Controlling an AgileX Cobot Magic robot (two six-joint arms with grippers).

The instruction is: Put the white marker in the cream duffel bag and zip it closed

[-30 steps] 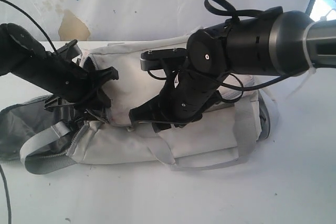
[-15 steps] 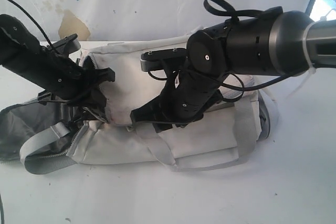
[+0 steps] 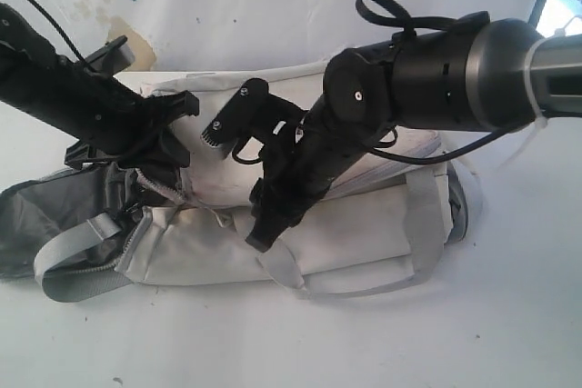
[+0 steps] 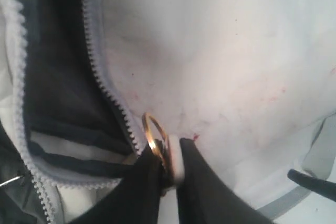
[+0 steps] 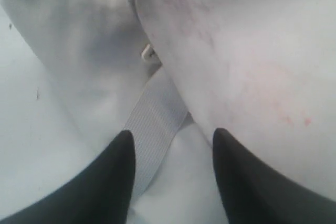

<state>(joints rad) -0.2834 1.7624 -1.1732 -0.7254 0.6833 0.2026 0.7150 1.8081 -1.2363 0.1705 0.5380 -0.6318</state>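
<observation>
The gripper [image 5: 172, 134] holds its two dark jaws apart over the bag [image 5: 252, 66], close to the cloth (whether they touch it cannot be told). A grey strap [image 5: 155, 109] runs slantwise through the gap between them and goes up to a small pale tab [image 5: 148, 52], where two folds of the cream fabric meet. The fold on one side of the strap is plain and shadowed. The other bears faint pink stains [image 5: 286, 116], some as scattered specks.

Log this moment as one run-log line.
left pincer: shut on zipper pull; right pincer: open above strap; cream duffel bag: part unzipped; white marker: not visible
</observation>
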